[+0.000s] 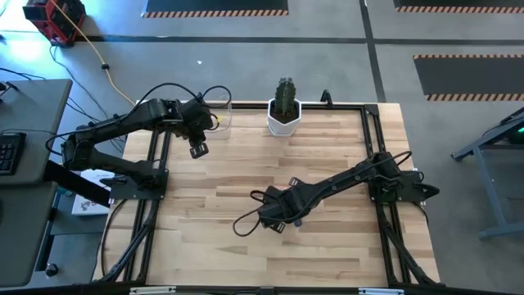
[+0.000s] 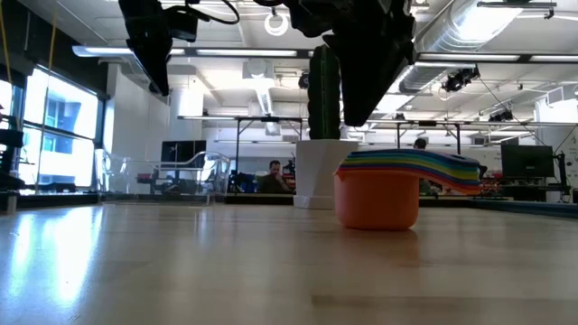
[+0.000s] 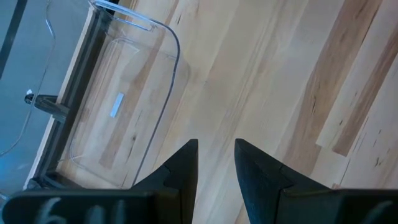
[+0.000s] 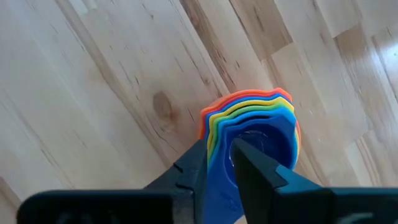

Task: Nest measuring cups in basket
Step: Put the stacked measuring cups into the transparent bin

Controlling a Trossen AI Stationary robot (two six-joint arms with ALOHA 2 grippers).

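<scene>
The measuring cups (image 4: 252,134) sit nested in one stack, orange outermost and dark blue innermost. In the low view the stack (image 2: 379,194) stands on the table on the orange bowl's bottom, with the handles fanned to one side. My right gripper (image 4: 221,162) is over the stack near the table's middle (image 1: 282,221), part open above it. The clear basket (image 3: 124,106) rests flat at the table's far left edge (image 1: 221,115). My left gripper (image 3: 216,158) hovers just beside it (image 1: 198,149), open and holding nothing. My right gripper comes from above, pointing down. Both fingertips are in the air above the stack, with nothing between them. The stack stands upright with the orange bowl (image 2: 375,206) on the table.
A white pot with a cactus (image 1: 284,111) stands at the far edge, between basket and stack; in the low view it shows right behind the cups (image 2: 316,171). Bare wood lies between the stack and the basket. Black frame rails (image 1: 372,139) run along the table's sides.
</scene>
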